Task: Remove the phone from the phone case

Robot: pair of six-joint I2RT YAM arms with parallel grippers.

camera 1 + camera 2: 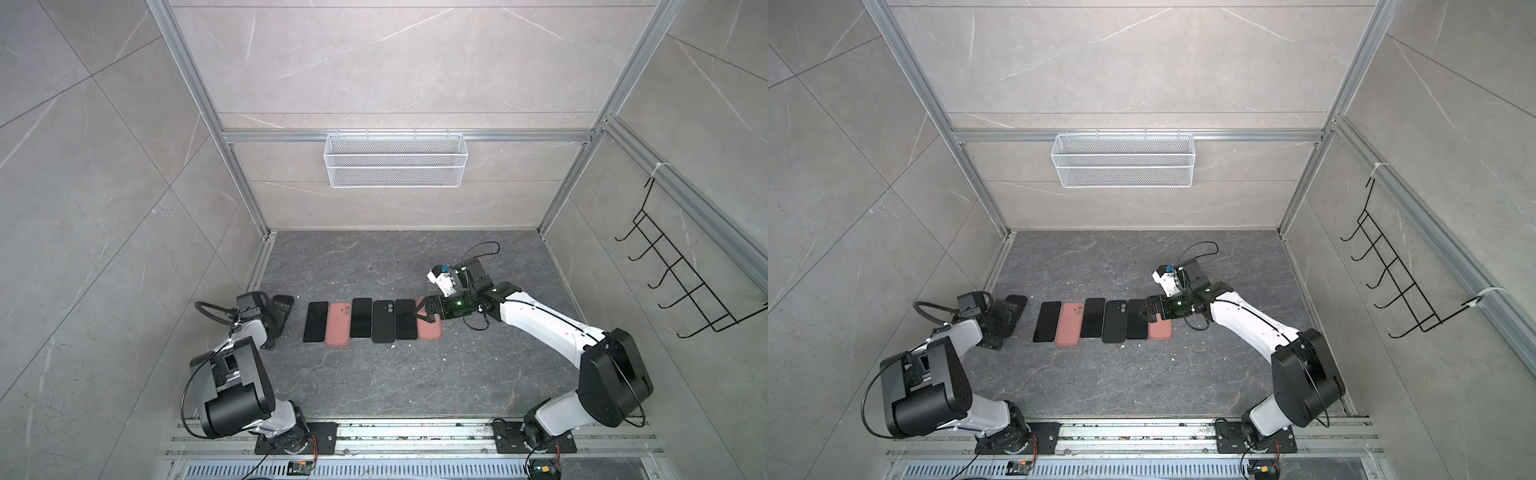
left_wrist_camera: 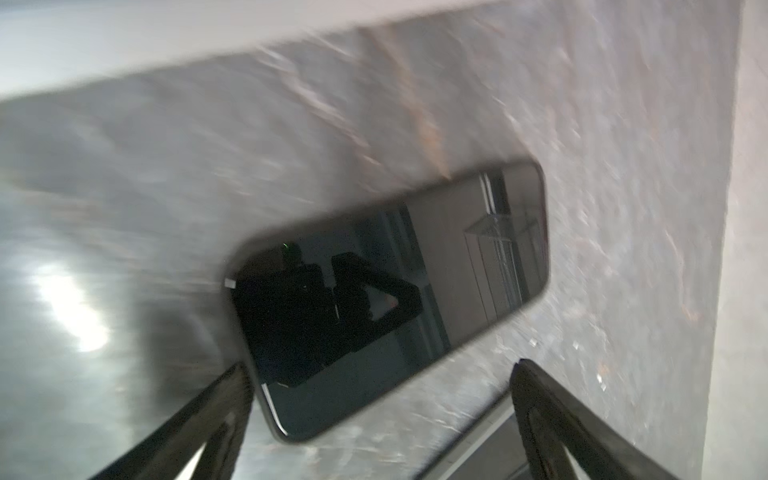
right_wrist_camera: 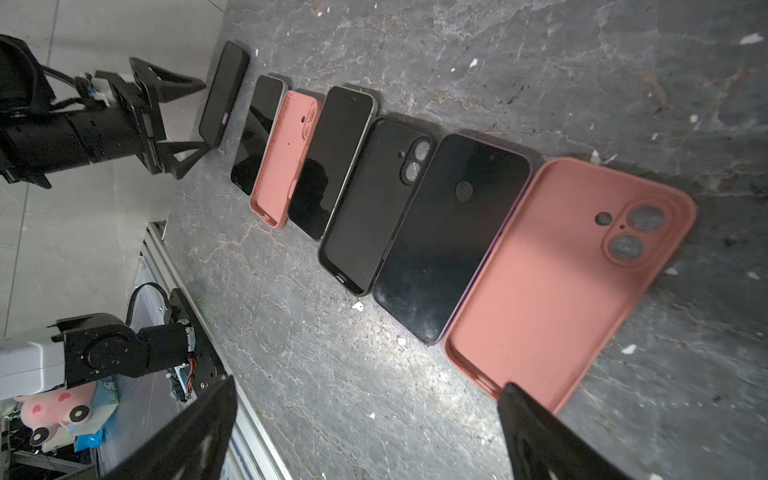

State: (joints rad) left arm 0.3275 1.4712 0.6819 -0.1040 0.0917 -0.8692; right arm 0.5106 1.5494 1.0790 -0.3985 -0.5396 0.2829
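Guessing the cased phone [image 2: 390, 299] at the 9 o'clock end of the row [image 1: 360, 318] is slick, rigid: pinch its long edges. Left gripper [image 2: 380, 365] and right gripper [image 3: 368, 384] both gape wide, holding nothing.

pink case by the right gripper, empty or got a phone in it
Empty. The pink case lies open side up; its bare inside shows, floor visible through the camera holes, nothing in it.

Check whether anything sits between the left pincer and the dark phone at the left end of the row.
Nothing visible does. The left pincer is open right at the dark phone, whose near end shows between its fingers in the left wrist view. The next phone in the row lies beside it, apart.
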